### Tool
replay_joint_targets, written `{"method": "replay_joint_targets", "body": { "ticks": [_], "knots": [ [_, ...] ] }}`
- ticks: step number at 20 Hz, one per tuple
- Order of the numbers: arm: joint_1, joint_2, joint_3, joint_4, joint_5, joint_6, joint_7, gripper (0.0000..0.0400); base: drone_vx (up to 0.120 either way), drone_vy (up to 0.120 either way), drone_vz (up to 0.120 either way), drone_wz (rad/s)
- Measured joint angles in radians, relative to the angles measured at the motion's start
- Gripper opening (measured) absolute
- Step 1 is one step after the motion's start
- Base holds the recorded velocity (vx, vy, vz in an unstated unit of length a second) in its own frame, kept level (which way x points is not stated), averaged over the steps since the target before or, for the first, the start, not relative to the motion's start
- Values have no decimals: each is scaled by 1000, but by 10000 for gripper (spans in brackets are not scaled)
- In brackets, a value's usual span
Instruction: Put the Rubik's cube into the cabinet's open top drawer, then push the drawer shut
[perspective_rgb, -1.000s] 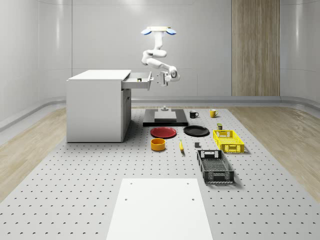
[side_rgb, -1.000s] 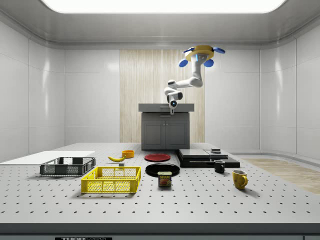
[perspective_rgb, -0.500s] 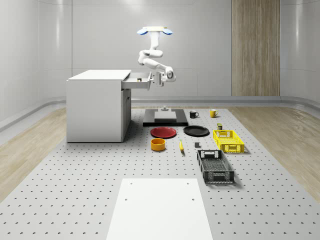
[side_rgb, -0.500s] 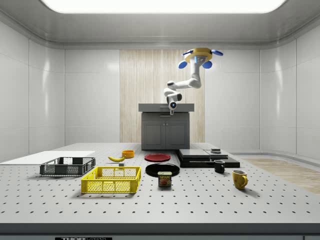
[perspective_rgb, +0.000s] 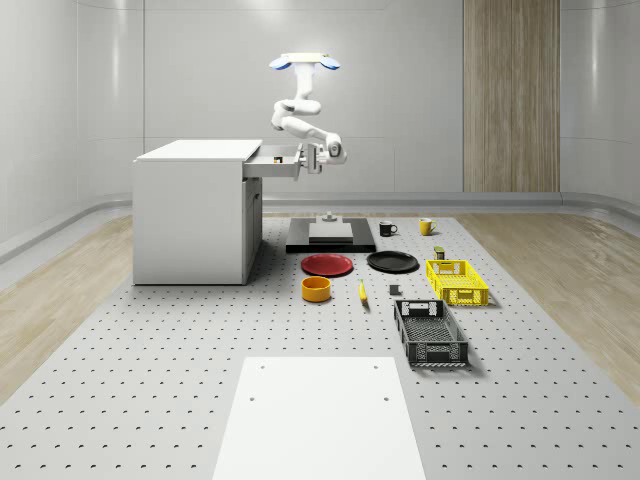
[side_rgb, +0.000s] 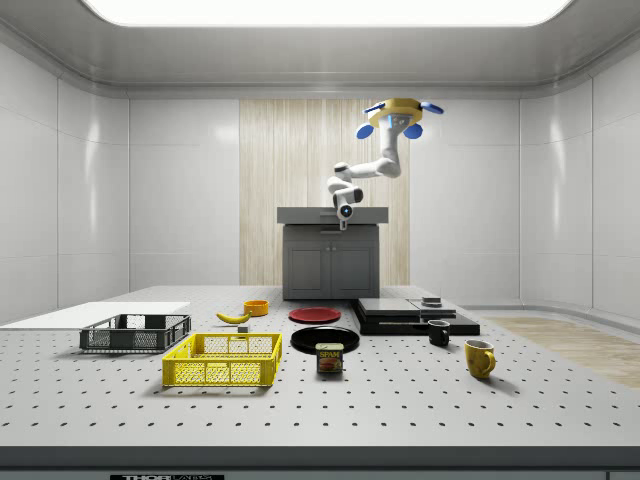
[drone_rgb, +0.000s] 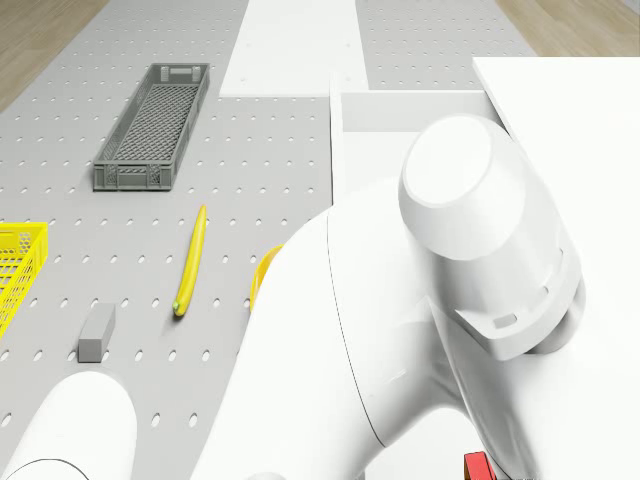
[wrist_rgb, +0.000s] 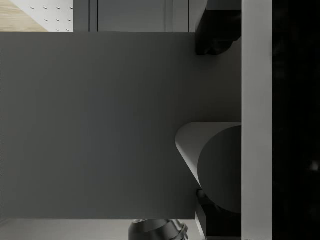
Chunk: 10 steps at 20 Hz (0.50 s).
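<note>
We see the drone (perspective_rgb: 304, 62) hovering in the air beside the white cabinet (perspective_rgb: 195, 210), above and just off the front of its pulled-out top drawer (perspective_rgb: 277, 161). Its arm (perspective_rgb: 295, 115) bends down so that the pincer (perspective_rgb: 312, 160) sits right at the drawer's front panel; we cannot tell whether the pincer is wide or narrow, nor whether it touches the panel. In the side view the drone (side_rgb: 401, 109) hangs above the cabinet (side_rgb: 331, 252), off toward that view's right, with the pincer (side_rgb: 343, 222) at drawer height. A small dark object lies inside the drawer; we cannot make out whether it is the cube. On the perforated table (perspective_rgb: 150, 330) lie a red plate (perspective_rgb: 328, 264), a black plate (perspective_rgb: 393, 262), a yellow bowl (perspective_rgb: 317, 289), a banana (perspective_rgb: 362, 293), a yellow basket (perspective_rgb: 456, 281) and a dark crate (perspective_rgb: 430, 333).
</note>
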<state>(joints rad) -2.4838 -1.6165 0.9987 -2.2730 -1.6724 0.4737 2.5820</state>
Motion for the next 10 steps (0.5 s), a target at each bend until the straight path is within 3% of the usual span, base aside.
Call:
{"method": "replay_joint_targets", "body": {
  "ticks": [10],
  "knots": [
    [-3,-5,-2,0,4,6,-1,400,0,-120,0,0]
  ]
}}
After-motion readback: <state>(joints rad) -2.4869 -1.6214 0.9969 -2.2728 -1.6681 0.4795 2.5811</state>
